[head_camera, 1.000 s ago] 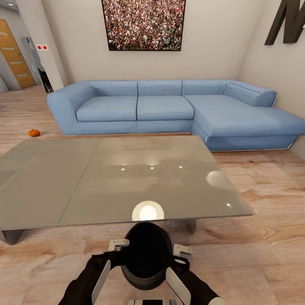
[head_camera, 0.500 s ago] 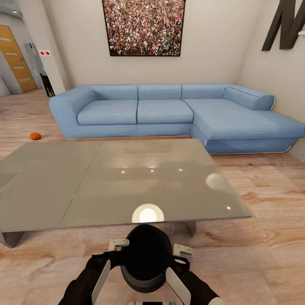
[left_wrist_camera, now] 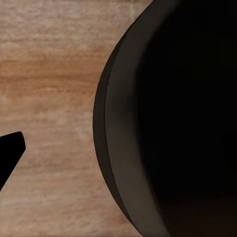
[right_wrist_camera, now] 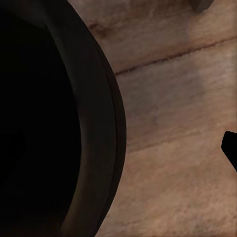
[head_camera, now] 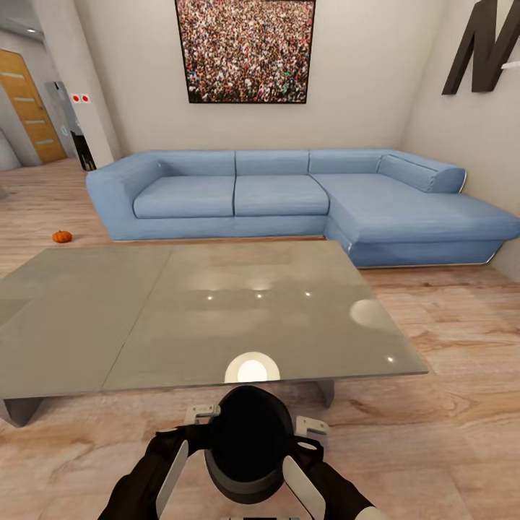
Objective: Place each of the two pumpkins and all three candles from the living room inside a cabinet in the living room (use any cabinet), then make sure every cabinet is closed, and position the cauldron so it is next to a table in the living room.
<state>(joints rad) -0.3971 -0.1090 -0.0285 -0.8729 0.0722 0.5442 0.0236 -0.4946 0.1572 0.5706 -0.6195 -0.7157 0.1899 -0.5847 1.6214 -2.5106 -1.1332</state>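
Head cam: black cauldron (head_camera: 248, 440) sits between both arms, just off the near edge of the grey table (head_camera: 144, 318), roughly at that edge's middle, over the wood floor (head_camera: 448, 433). Can't tell if it's resting on the floor or lifted. Left gripper (head_camera: 202, 417) is at the cauldron's left rim, right gripper (head_camera: 312, 427) at its right rim; both are open, a fingertip of each standing apart from the wall, so neither is clamped on it. Left wrist cam: cauldron rim and dark wall (left_wrist_camera: 163, 123) close up, floor planks beside it, one dark fingertip (left_wrist_camera: 11, 148) off to the side, apart from the wall. Right wrist cam: same deal, cauldron wall (right_wrist_camera: 59, 128) close up, a sliver of dark fingertip (right_wrist_camera: 231, 148) at frame edge, apart from the pot, plus a bit of table leg (right_wrist_camera: 201, 5). Tabletop is glossy w/ ceiling light reflections. One orange pumpkin (head_camera: 62, 236) on the floor past the table's far left corner, near the left end of the blue L-shaped sofa (head_camera: 289, 198), well apart from the robot. Crowd picture (head_camera: 245, 49) on the wall above the sofa; wood door (head_camera: 27, 105) far left.
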